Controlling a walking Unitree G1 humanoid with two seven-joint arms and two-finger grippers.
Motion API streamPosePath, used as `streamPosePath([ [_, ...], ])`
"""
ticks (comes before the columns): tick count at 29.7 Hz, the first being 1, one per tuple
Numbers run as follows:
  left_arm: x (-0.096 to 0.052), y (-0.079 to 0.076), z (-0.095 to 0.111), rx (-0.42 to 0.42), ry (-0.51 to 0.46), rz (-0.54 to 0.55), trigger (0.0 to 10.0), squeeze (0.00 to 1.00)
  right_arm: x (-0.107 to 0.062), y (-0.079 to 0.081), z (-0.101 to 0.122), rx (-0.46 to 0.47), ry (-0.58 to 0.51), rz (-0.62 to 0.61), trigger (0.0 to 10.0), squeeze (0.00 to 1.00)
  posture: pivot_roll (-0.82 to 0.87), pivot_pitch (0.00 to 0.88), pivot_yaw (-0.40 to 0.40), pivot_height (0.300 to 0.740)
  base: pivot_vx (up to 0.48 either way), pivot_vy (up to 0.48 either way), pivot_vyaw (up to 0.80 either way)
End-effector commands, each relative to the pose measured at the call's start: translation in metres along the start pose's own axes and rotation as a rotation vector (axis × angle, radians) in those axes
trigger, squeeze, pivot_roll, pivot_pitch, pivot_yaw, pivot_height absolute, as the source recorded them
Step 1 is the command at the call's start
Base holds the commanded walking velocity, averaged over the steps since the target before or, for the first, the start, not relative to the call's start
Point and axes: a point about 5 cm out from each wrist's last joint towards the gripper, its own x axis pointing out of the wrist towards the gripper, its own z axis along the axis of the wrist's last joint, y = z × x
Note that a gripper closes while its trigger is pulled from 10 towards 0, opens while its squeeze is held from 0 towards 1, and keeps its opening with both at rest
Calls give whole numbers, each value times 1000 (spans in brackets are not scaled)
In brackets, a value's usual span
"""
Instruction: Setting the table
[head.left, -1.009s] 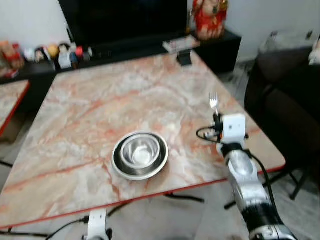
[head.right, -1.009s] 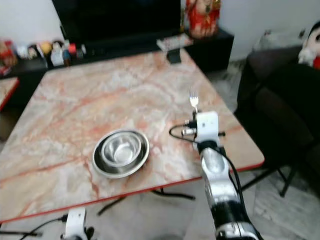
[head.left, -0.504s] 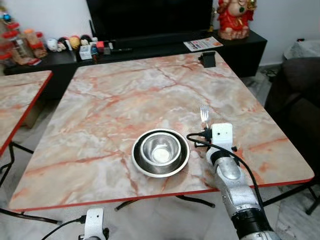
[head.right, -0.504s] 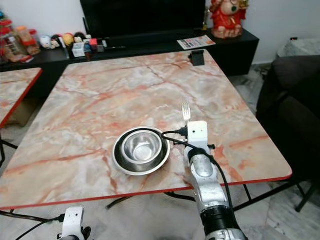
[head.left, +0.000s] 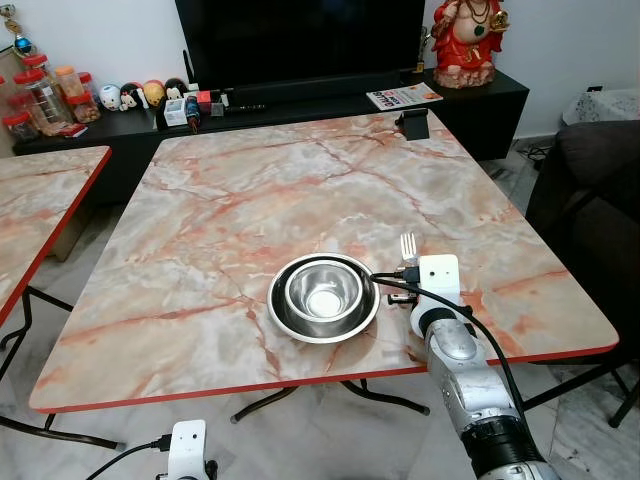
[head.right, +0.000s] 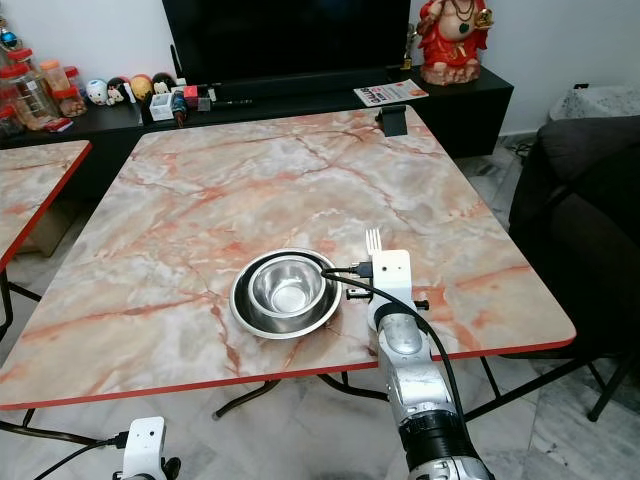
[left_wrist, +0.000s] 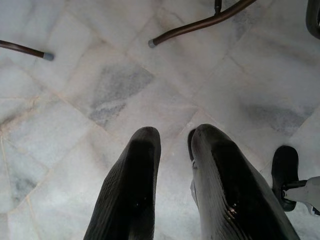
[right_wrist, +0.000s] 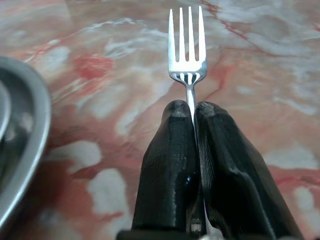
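Your fork (right_wrist: 188, 60) is pinched by its handle in the right claw (right_wrist: 192, 117), tines pointing away, held low over the marble bench (head.left: 250, 200) just beside the steel bowl (head.left: 323, 292) nested in its plate (head.left: 290, 325). You look to be at the placing step: lower it flat alongside the plate, then let go, though how far it hangs above the surface is hard to judge. Your left claw (left_wrist: 172, 145) hangs idle over the floor, fingers slightly parted, holding nothing.

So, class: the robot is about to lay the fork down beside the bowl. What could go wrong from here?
The right gripper pinches the fork only by its thin handle, so it could twist or slip. The fork hangs close to the steel plate holding the bowl; a drift that way might knock them. The arm reaches over the table edge, so a set-down too near could let the fork fall.
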Motion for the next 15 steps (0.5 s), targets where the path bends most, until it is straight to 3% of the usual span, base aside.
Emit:
streamPosePath([
  [1, 0, 3, 1, 4, 4, 4, 10000, 0, 3, 1, 2, 3, 13, 6, 10000, 0, -225, 0, 77, 740, 0, 0, 0],
  [15, 0, 3, 0, 12, 15, 13, 10000, 0, 8, -3, -5, 7, 54, 34, 10000, 0, -221, 0, 75, 740, 0, 0, 0],
])
